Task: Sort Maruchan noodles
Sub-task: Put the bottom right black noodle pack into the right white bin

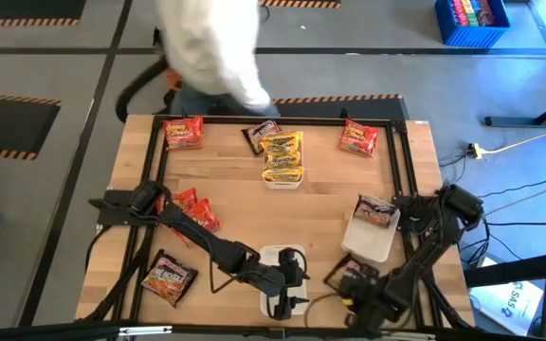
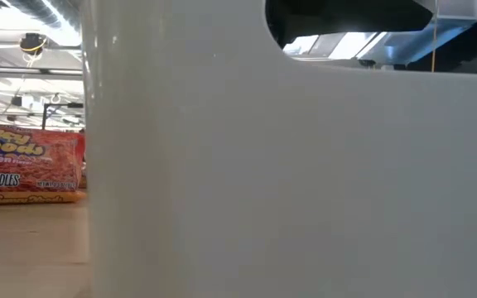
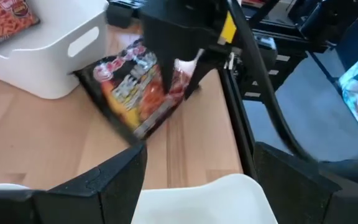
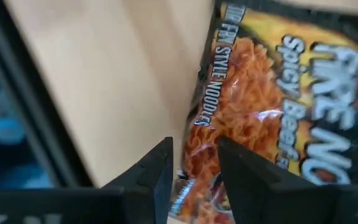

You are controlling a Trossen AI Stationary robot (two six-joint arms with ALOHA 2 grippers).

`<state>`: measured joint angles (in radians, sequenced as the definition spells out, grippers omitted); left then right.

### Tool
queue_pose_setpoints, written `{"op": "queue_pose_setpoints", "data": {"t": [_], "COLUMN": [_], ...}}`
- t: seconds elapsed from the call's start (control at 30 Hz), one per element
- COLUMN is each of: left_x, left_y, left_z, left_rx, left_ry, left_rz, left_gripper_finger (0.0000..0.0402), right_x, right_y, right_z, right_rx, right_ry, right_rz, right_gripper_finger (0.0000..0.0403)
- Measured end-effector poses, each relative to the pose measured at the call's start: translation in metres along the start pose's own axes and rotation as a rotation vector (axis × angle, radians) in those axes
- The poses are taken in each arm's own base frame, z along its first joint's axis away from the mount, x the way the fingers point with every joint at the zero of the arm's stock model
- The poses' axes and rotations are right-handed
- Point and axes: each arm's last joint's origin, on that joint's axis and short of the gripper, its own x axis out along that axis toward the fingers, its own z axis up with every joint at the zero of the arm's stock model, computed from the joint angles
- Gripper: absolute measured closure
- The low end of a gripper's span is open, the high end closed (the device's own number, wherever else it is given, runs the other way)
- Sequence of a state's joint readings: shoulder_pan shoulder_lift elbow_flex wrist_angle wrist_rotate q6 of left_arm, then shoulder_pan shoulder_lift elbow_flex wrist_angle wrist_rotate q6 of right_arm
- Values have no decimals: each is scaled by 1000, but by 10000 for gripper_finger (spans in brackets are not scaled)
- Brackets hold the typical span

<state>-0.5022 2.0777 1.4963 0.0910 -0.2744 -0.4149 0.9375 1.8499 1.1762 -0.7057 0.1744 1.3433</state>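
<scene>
A dark Maruchan noodle packet (image 1: pixel 349 275) lies near the table's near right edge, beside a white tray (image 1: pixel 373 242) that holds another packet (image 1: pixel 377 210). My right gripper (image 4: pixel 194 171) comes down on the dark packet and is shut on it. My left gripper (image 3: pixel 207 180) hangs open over a white tray (image 1: pixel 271 258) at the near centre, touching nothing. Yellow packets (image 1: pixel 282 152) fill a far-centre tray. Red packets (image 1: pixel 183 133) (image 1: pixel 358 137) (image 1: pixel 192 208) and dark packets (image 1: pixel 259 133) (image 1: pixel 169 279) lie flat on the wood. My right gripper pinches the dark packet's printed side edge (image 4: pixel 199 140) between its two fingers. The fingers (image 3: pixel 179 68) come from above, pointing steeply down. The packet sits tilted in the hold, with its lower corner (image 3: pixel 135 132) down by the table.
A black frame rail (image 1: pixel 401 170) runs along the table's sides. A person in white (image 1: pixel 211 47) stands beyond the far edge. In the low view a white tray wall (image 2: pixel 288 182) fills most of the picture, with an orange packet (image 2: pixel 23 165) to its left.
</scene>
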Motion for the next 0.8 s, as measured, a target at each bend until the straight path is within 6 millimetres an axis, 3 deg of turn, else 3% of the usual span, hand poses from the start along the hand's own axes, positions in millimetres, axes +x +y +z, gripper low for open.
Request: {"op": "queue_pose_setpoints", "data": {"t": [0.13, 0.27, 0.5, 0.63, 0.8], "left_x": [0, 1, 4, 5, 16], "left_y": [0, 4, 15, 17, 20], "left_z": [0, 1, 8, 12, 13], "left_rx": [1, -2, -21, -27, -44], "left_ry": [4, 2, -24, -55, -124], "left_rz": [2, 10, 28, 23, -22], "left_gripper_finger": [114, 114, 114, 114, 114], "right_x": [-5, -28, -81, -88, -83], "right_y": [-2, 1, -10, -16, -25], "right_z": [21, 22, -29, -59, -76], "right_rx": [-25, -52, 64, 195, 311], "right_ry": [-56, -97, -300, -317, -361], "right_rz": [1, 44, 62, 63, 56], "right_gripper_finger": [281, 281, 281, 281, 281]}}
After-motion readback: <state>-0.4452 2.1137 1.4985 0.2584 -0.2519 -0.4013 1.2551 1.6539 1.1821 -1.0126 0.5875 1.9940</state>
